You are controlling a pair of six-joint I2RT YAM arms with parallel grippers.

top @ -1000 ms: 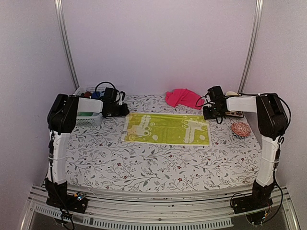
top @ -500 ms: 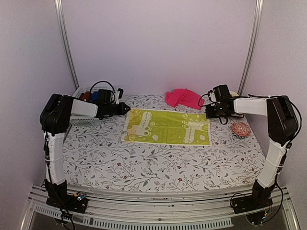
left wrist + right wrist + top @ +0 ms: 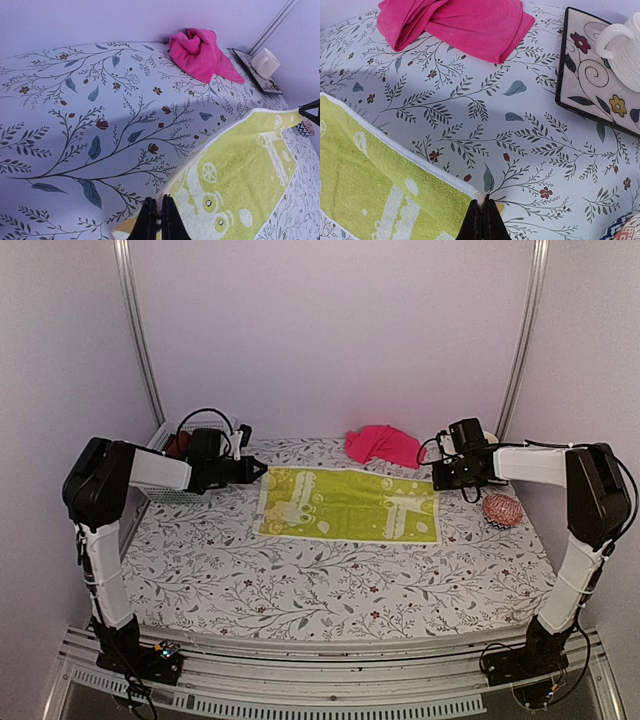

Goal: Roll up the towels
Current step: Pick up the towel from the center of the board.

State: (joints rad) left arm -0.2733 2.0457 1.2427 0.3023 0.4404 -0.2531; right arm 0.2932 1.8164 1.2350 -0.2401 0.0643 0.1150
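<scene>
Basically, the lime-yellow towel (image 3: 350, 506) is spread out near the middle of the table (image 3: 330, 590), its far edge lifted by both tools, long side running left to right, white and orange pattern up. The left tool (image 3: 262, 471) sits at the towel's far left corner. In the left wrist view its fingers (image 3: 169, 220) are pressed together with no gap and the towel corner is right at their tips, so it looks clamped on the lime-yellow towel. The right tool (image 3: 437, 485) sits at the far right corner. In the right wrist view its fingers (image 3: 492, 222) are closed tight, with the white hemmed corner pinched between the tips. The pink towel (image 3: 382, 444) is a crumpled heap at the back of the table, beyond the far edge of the lime-yellow towel and apart from it; neither tool touches it. A patterned tray (image 3: 585, 85) with a white mug (image 3: 625, 45) on it is at the back right, near the right tool. A round red-orange patterned bowl (image 3: 502, 510) lies on the table just right of the lime-yellow towel's right end, not touching it. A white basket (image 3: 170, 495) is at the back left, partly behind the left arm, its contents mostly hidden. Neither towel is rolled.
</scene>
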